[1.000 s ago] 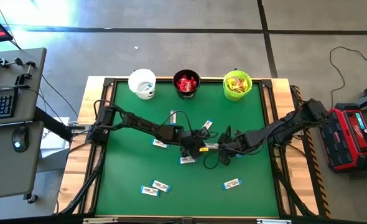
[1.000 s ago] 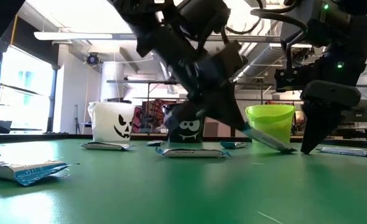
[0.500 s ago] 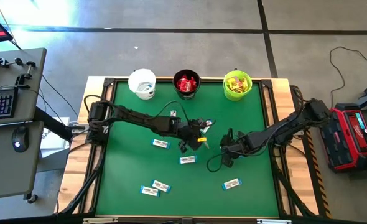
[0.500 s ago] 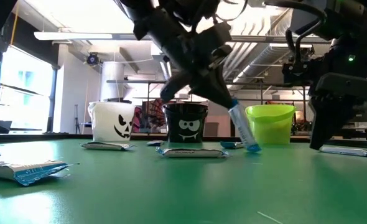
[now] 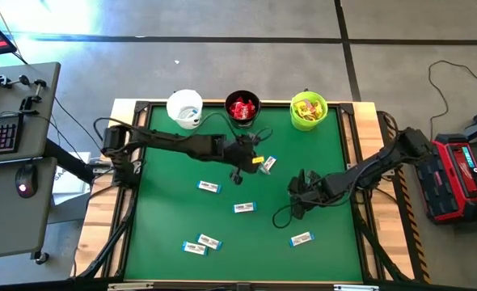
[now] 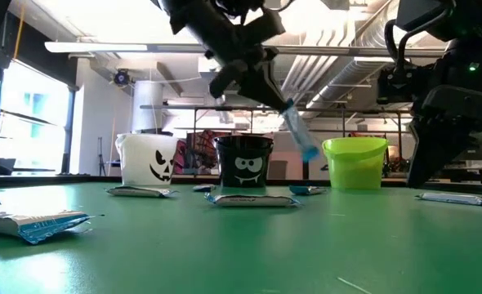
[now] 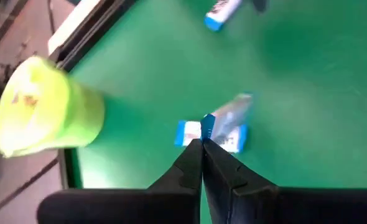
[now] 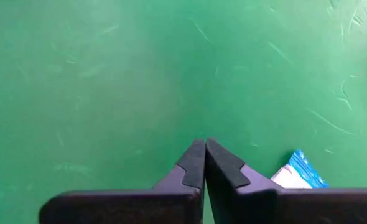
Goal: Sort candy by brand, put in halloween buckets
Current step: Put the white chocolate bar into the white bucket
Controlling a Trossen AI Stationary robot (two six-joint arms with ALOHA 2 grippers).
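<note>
We see the small round white pail [image 5: 184, 107] standing at the far edge of the green desk [image 5: 166, 218] toward its left corner, the likely home for the narrow white-and-blue bars, though its contents are hard to make out. Loose bars [image 5: 201, 243] lie near the desk's near-left edge, with two more toward the middle, all with bare green around them.

Further right, the left pincer [image 5: 257, 162] hangs above the desk just short of the small black pail [image 5: 242, 109], clamped on one narrow white-and-blue wrapped bar [image 6: 298, 135] that dangles tilted from its tips, high enough, we judge, to clear a rim. That black pail holds red packets, so the bar seems bound for the white pail beside it.

The lime green pail [image 5: 308, 111] with yellow-and-pink packets stands toward the far-right corner. Nearer us, the right pincer [image 5: 295, 204] waits low over the desk's right half, fingers pressed together and holding nothing, well apart from the left arm's path. One more bar [image 5: 301, 238] lies close by, toward the near edge, with open room on every side.
</note>
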